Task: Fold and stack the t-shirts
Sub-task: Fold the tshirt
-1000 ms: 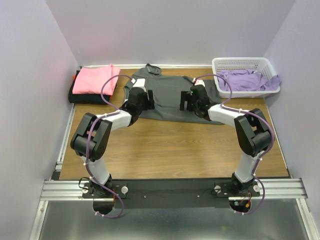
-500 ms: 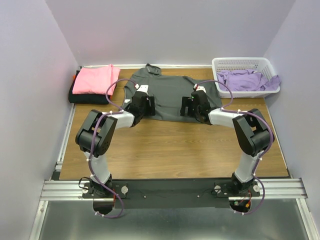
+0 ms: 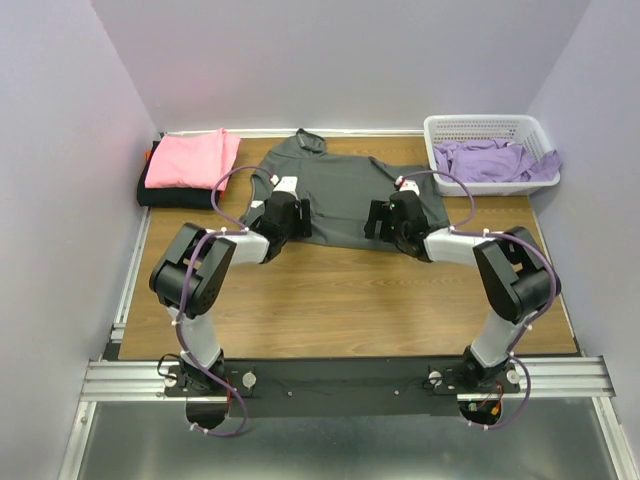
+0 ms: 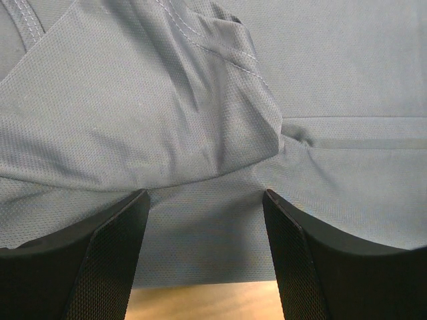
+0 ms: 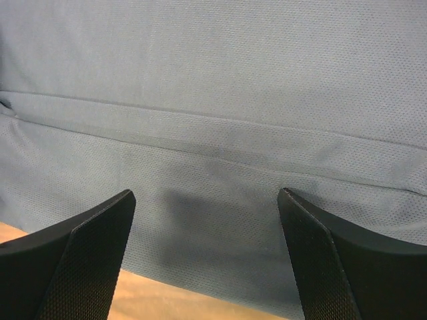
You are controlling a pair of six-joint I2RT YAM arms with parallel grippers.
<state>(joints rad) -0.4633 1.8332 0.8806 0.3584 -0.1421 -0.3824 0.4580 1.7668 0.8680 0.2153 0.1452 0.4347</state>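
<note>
A dark charcoal grey t-shirt (image 3: 340,185) lies spread flat at the back middle of the table, collar toward the left. My left gripper (image 3: 291,208) stands open low over its near-left edge, and my right gripper (image 3: 382,214) stands open over its near-right edge. In the left wrist view the open gripper (image 4: 205,197) frames the grey edge (image 4: 200,240), with a folded-over sleeve (image 4: 167,113) just beyond. In the right wrist view the open gripper (image 5: 207,197) frames flat grey cloth (image 5: 220,220). Neither holds anything. A folded pink t-shirt (image 3: 190,158) rests on a black one (image 3: 160,196) at the back left.
A white lattice basket (image 3: 478,124) at the back right holds lavender t-shirts (image 3: 490,160), one hanging over its right rim. Bare wooden table (image 3: 340,300) lies between the shirt's edge and the arm bases. Purple walls close in three sides.
Both grippers have drawn back toward me, from over the shirt's body to its near edge. The right jaws have narrowed very slightly. The grey shirt has slid slightly toward me and to the right; the others have not moved.
</note>
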